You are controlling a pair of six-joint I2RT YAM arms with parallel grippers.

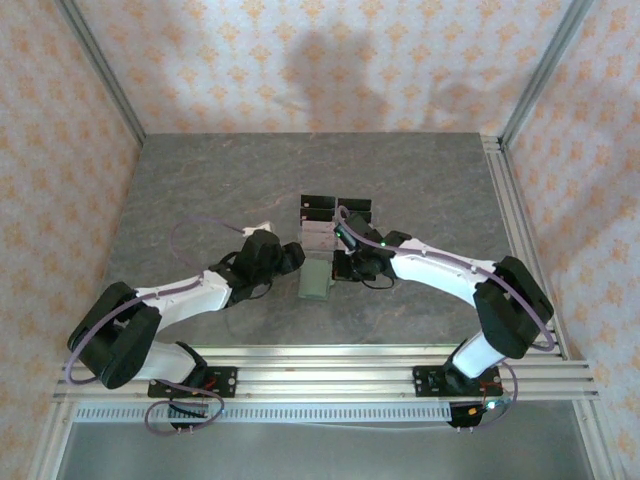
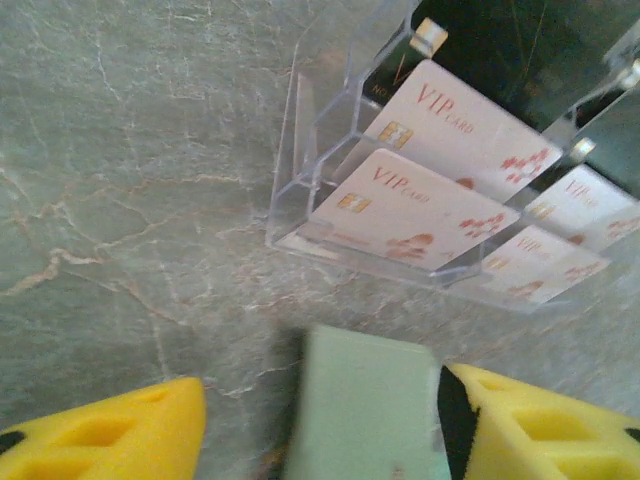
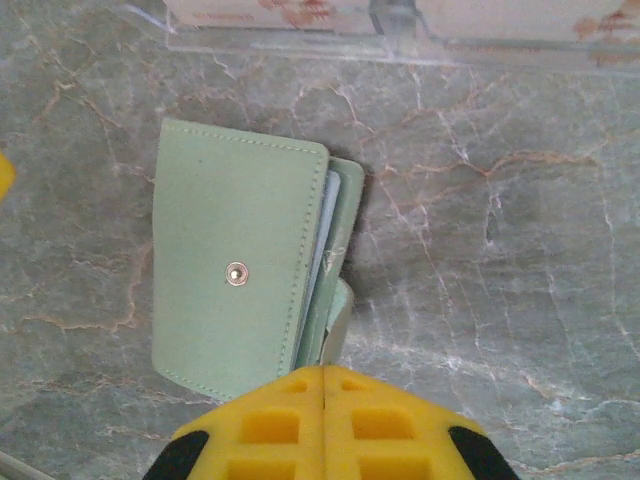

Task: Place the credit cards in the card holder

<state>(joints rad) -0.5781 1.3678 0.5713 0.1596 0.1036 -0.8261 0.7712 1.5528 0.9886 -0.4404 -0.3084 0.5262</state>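
Low in frame, my left claw [image 2: 320,405] is gaping around the card holder [image 2: 365,425] — my right claw [image 3: 322,378] resting shut — while the credit cards [image 2: 415,215] are sitting upper right in their stand [image 2: 290,160], apparently unloaded.

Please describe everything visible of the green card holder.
The card holder is a sage-green wallet, leather-like, with stitched edges and a metal snap on its top face. It lies flat on the grey table, gaping along one long side, in front of the clear stand. The open left gripper straddles it; the shut right gripper is at one short edge.
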